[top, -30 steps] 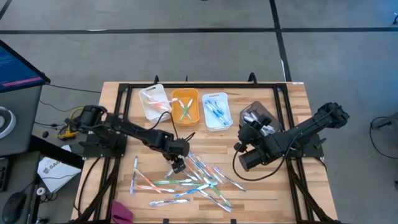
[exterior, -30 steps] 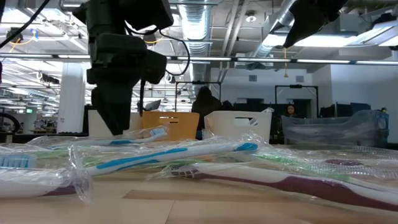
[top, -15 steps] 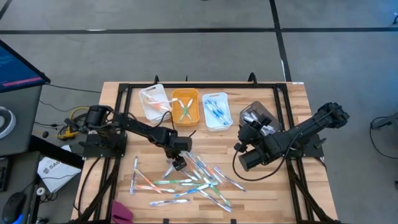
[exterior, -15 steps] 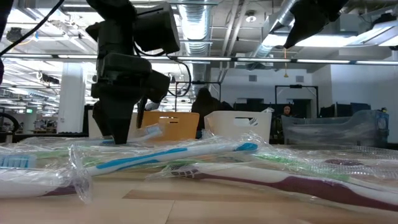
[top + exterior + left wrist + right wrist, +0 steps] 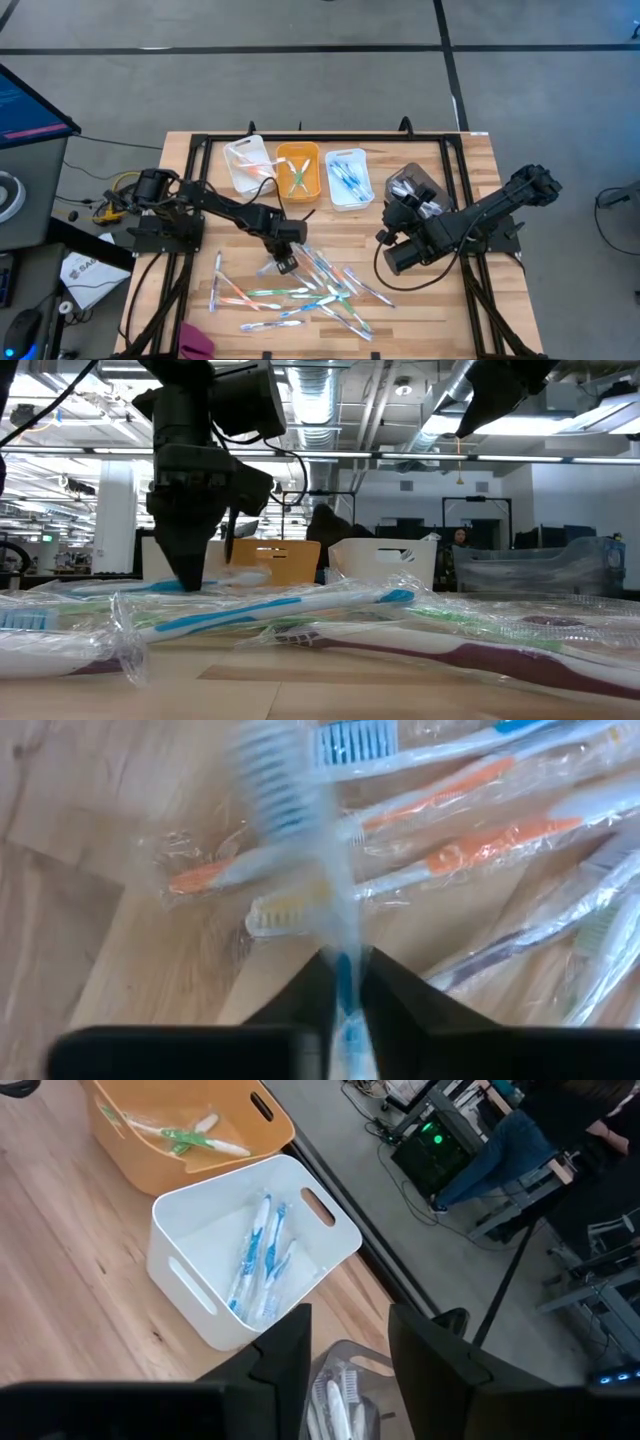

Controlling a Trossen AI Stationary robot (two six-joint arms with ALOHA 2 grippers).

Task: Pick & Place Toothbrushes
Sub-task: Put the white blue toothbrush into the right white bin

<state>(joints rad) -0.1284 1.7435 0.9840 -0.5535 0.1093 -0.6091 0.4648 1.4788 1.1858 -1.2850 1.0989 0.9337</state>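
Many wrapped toothbrushes (image 5: 310, 295), blue, white, green and orange, lie in a loose pile on the wooden table. My left gripper (image 5: 283, 262) stands at the pile's far left edge, pointing steeply down, shut on a blue-and-white toothbrush (image 5: 300, 830) in clear wrap. The low view shows the same gripper (image 5: 190, 575) with that brush (image 5: 235, 578) lying about level beside it. My right gripper (image 5: 345, 1350) waits open above the grey bin (image 5: 412, 187) at the right, with nothing between its fingers. My left gripper pinches the blue toothbrush's handle (image 5: 343, 970) between its two fingers, coming from above and pointing steeply down. The brush runs out ahead of the fingers, its bristle head (image 5: 275, 780) farthest off. Whether the brush is clear of the pile cannot be told.
Along the far side stand a white bin (image 5: 245, 165), an orange bin (image 5: 298, 170) with green brushes and a white bin (image 5: 348, 178) with blue brushes. A black frame (image 5: 190, 200) borders the table. A pink cloth (image 5: 195, 343) lies at the near left edge.
My left gripper has sunk a little onto the pile's far edge and shut its fingers on the blue toothbrush. The brush's head, tipped up before, now lies lower and about level.
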